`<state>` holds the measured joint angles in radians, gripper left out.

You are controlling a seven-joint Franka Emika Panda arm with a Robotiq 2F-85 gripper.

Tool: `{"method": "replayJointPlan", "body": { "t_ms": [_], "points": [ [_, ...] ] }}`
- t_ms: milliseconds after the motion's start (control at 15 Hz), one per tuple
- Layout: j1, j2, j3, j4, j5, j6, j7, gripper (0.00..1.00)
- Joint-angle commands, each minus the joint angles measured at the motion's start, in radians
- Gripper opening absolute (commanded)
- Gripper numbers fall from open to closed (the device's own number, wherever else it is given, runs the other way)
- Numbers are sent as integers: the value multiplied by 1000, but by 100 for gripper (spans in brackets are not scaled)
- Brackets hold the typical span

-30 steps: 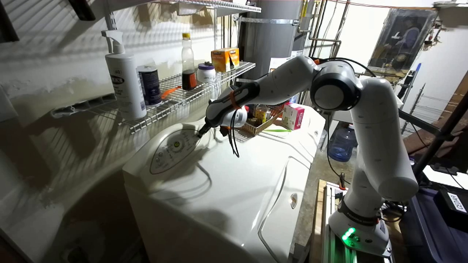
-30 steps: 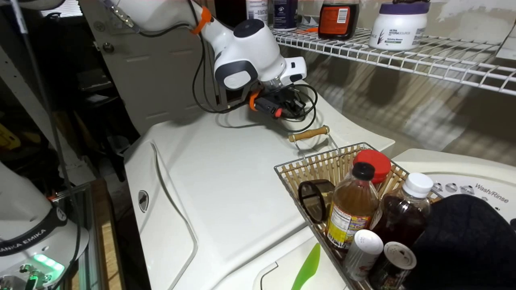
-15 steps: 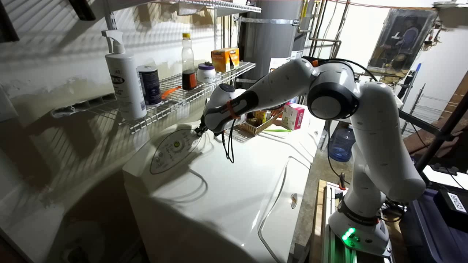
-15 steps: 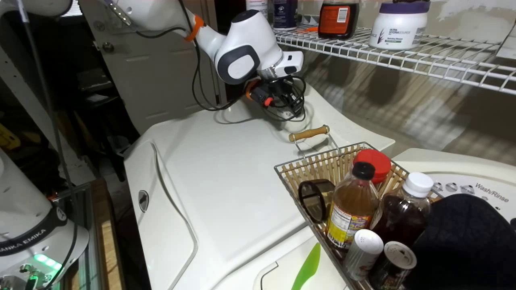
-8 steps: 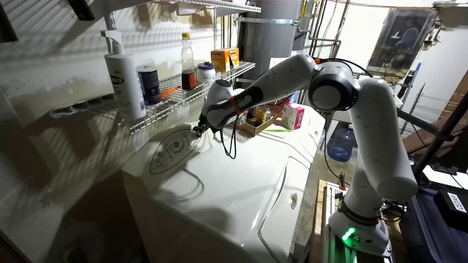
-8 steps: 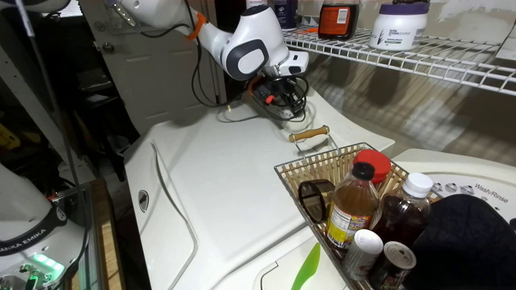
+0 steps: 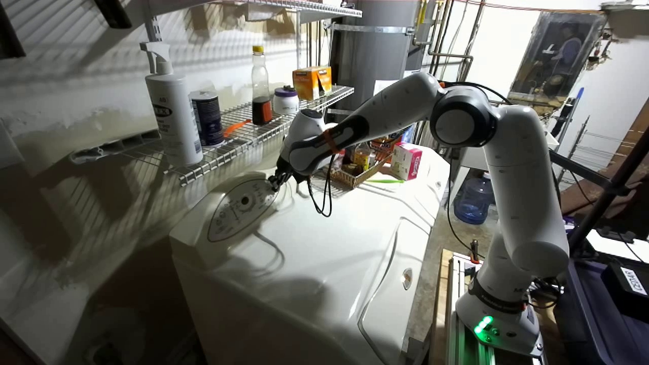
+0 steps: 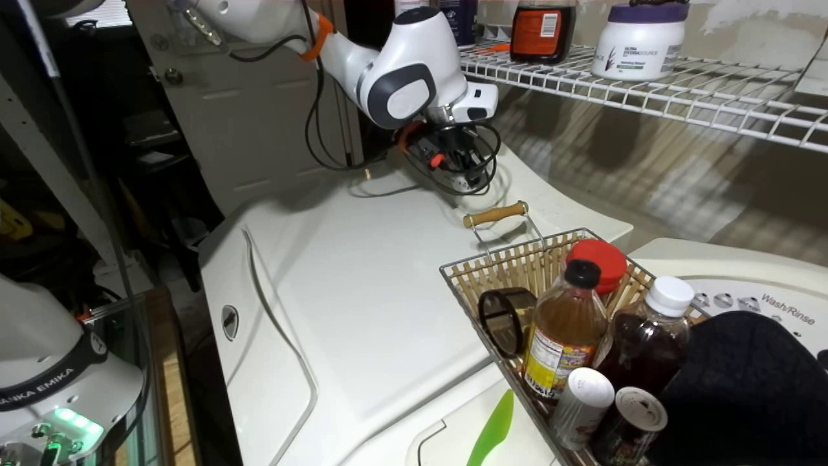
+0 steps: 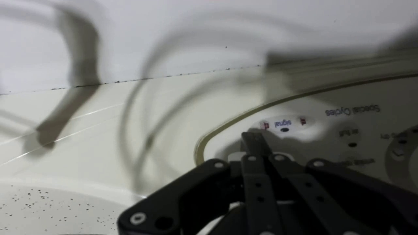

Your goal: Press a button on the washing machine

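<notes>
I'm right at the control panel point(image 7: 241, 212) here, with the white washing machine point(image 7: 329, 248) spreading out all around it. My gripper point(image 9: 256, 140) is over the panel's end, tips together, just beside the "signal" marking point(image 9: 282, 123); touching or not, I can't tell. Past that same end of the panel sits the wicker basket point(image 8: 517, 266), and above the panel runs the wire shelf point(image 7: 276, 130).

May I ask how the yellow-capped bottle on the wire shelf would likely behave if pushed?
Pushed near the top, the yellow-capped bottle would probably tip, being tall and narrow. Its dark contents fill only the lower part, so it may feel bottom-heavy. The wire shelf has open gaps, so the base might catch.
</notes>
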<state>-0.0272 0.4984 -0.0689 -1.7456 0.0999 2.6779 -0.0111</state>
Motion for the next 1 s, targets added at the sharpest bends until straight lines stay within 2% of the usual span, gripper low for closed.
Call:
{"method": "replayJointPlan", "body": {
  "t_ms": [0, 67, 267, 333, 400, 533, 933],
  "points": [
    [20, -31, -22, -34, -99, -129, 20, 0],
    [-9, -70, 15, -71, -73, -192, -30, 0],
    [11, -156, -29, -148, -146, -352, 7, 0],
    [2, -199, -25, -181, -151, -396, -7, 5],
    [-6, -250, -22, -218, -150, -438, -18, 27],
    [-27, -356, -3, -297, -109, -477, -79, 31],
    [-34, -700, -11, -546, -50, -504, -285, 72]
  ]
}}
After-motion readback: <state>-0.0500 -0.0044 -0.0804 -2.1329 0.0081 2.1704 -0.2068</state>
